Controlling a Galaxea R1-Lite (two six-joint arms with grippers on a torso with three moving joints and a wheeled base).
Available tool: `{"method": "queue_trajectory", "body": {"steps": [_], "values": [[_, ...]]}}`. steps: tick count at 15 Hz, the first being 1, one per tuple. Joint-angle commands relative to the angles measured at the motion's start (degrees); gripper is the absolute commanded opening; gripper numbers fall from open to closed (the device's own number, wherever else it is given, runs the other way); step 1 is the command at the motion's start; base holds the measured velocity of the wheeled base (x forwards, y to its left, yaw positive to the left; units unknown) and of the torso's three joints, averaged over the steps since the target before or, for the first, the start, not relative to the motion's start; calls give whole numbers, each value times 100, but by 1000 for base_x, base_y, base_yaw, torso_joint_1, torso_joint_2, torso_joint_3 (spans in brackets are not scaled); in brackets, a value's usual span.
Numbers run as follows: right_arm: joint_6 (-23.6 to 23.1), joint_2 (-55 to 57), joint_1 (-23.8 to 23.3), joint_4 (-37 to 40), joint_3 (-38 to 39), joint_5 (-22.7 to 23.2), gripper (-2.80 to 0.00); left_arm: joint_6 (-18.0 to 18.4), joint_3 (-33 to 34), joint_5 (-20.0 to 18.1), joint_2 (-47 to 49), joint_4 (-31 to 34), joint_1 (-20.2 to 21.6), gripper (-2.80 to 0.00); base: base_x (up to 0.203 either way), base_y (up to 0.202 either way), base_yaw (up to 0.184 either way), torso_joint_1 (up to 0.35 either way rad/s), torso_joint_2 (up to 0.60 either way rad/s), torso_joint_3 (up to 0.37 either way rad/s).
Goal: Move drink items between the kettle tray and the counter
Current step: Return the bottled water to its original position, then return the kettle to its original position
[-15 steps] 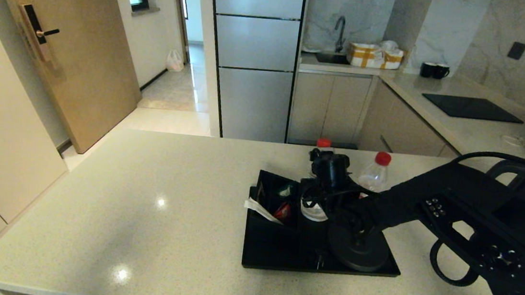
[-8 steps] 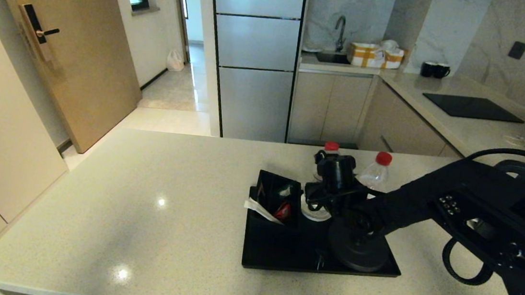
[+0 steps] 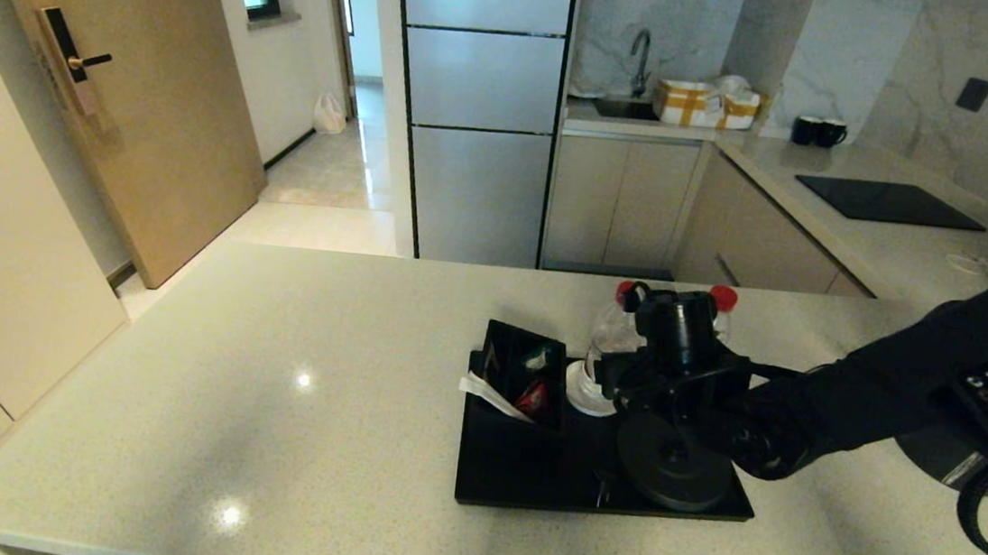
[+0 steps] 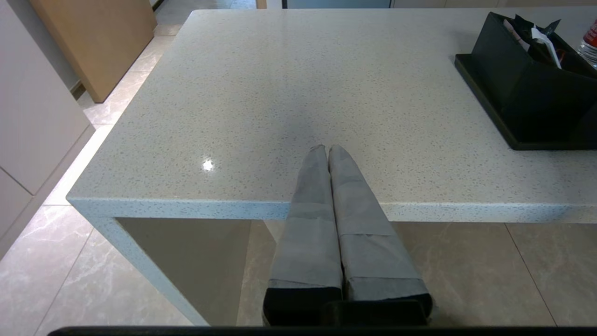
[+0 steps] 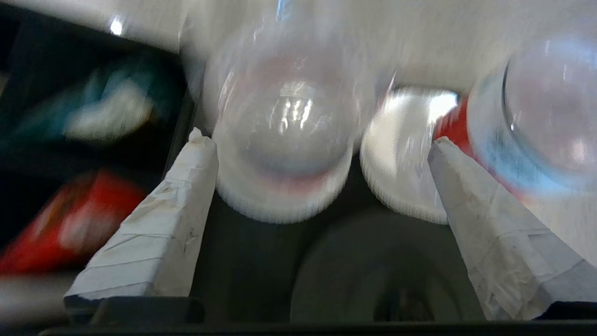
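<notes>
Right tool (image 5: 322, 144) is held open over the back of the kettle tray (image 3: 529, 480), fingers spread wide, nothing gripped. Two water bottles are seen just ahead of it at 12 o'clock: the left bottle (image 5: 284, 116) sits between the fingers, the right bottle (image 5: 541, 112) lies just beyond the right finger. Both stand upright, long axis vertical, red caps up. In the head view both bottles stand at the tray's far edge, largely hidden by the arm; on tray or tabletop (image 3: 266, 382) cannot be told. The kettle base (image 3: 671, 467) is bare; no kettle is seen on it. Right arm is clearly nearer. Left tool (image 4: 326, 154) is parked at the near tabletop edge, fingers pressed together, empty.
</notes>
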Motion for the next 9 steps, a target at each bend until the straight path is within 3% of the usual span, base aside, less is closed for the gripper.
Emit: {"method": "queue_trajectory", "body": {"steps": [1,7,8,9], "values": [[11,-554,113,-28,480,57,0,-1,0,2,0,2,0,-280,0,0,0,0,0,0],[210,-2510,394,347,1515,115,0,-1,0,2,0,2,0,-280,0,0,0,0,0,0],[234,-2886,405,508,1676,110,-280,-1,0,2,0,2,0,-280,0,0,0,0,0,0],[285,-3274,410,649,1838,98,-280,-1,0,8,0,2,0,-280,0,0,0,0,0,0]]}}
